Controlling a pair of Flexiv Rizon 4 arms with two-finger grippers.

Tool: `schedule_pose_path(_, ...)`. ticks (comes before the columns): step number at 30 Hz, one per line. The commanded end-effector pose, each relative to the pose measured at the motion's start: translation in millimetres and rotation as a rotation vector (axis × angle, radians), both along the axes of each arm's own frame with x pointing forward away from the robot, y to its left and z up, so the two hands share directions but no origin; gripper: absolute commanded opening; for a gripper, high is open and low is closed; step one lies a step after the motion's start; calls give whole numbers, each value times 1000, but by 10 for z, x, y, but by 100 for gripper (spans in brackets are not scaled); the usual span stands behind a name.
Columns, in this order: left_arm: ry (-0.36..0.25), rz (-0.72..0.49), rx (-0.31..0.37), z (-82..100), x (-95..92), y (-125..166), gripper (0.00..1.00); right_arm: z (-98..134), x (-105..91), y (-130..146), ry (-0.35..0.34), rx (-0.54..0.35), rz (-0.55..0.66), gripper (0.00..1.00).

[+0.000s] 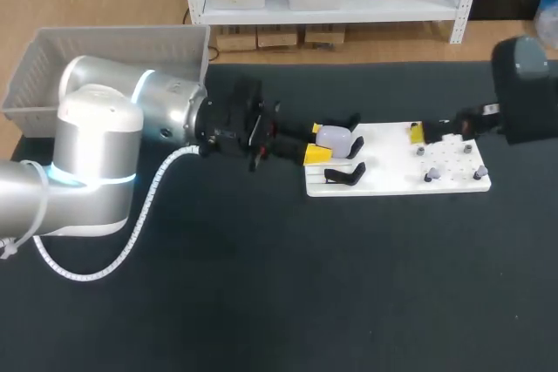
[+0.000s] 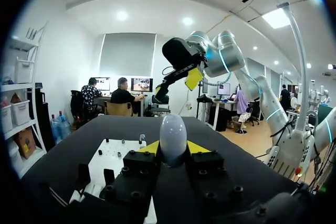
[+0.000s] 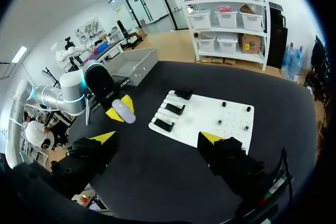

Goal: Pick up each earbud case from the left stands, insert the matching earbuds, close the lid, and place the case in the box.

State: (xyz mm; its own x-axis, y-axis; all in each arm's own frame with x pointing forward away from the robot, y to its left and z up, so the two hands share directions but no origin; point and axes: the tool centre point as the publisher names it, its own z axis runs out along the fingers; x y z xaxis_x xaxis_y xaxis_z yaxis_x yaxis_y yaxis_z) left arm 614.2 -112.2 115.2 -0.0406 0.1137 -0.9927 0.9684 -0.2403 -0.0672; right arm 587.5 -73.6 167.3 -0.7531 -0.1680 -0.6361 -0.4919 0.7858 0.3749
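One earbud case point(image 1: 333, 138) was clamped in the left end effector point(image 2: 173, 148), held above the stands point(image 1: 344, 176) at the white board's point(image 1: 397, 182) left end. Right end effector point(image 3: 157, 139) hung above, fingers apart. Pick looked done; next needs the earbuds point(image 1: 429, 177) fetched and inserted.

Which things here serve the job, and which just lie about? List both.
Job:
- lavender earbud case, gripped in the left hand
- white board with black stands
- earbuds on the board
- gray box
- right hand, open

Lying about:
- left arm's white coiled cable
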Motion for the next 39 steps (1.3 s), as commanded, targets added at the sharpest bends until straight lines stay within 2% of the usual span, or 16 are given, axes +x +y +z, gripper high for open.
schedule_pose_path(1, -1, 0, -2, -5, 4, 3, 0, 11, -78, 207, -5, -89, -73, 100)
schedule_pose_path(8, -1, 0, -2, -5, 4, 3, 0, -191, -132, 571, 72, -118, -38, 100)
schedule_pose_path(17, -1, 0, -2, -5, 4, 3, 0, -277, -99, 896, 101, -100, -3, 100)
schedule_pose_path(26, -1, 0, -2, -5, 4, 3, 0, -377, -7, 946, 131, -94, -6, 100)
schedule_pose_path(39, -1, 0, -2, -5, 4, 3, 0, -454, 171, 862, 151, -82, -40, 100)
